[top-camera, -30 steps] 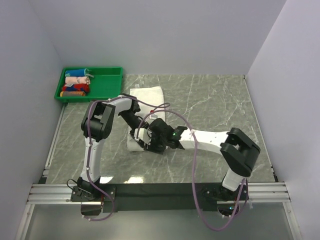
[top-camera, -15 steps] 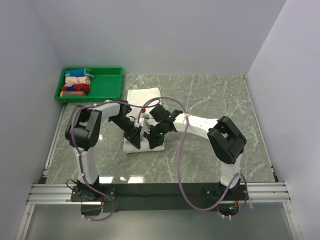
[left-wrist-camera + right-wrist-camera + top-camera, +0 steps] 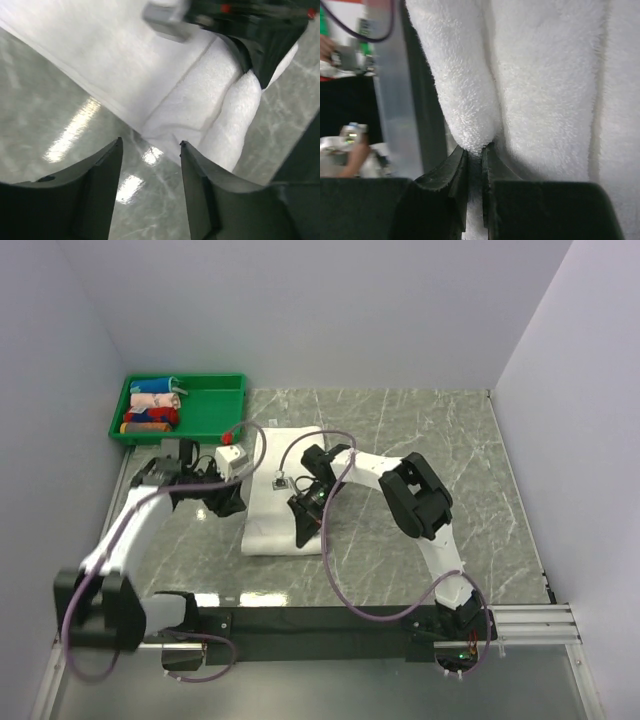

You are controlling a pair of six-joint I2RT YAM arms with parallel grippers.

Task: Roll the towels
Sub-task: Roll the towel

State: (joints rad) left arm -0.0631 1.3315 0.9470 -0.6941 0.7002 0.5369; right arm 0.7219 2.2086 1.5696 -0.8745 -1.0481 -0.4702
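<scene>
Your right end effector is clenched on a fold of the white towel, which lies spread mid-counter. Your left end effector hangs released just beside the towel's edge.

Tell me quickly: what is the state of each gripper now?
Left gripper: open, holding nothing.
Right gripper: shut on a fold of the towel.
</scene>
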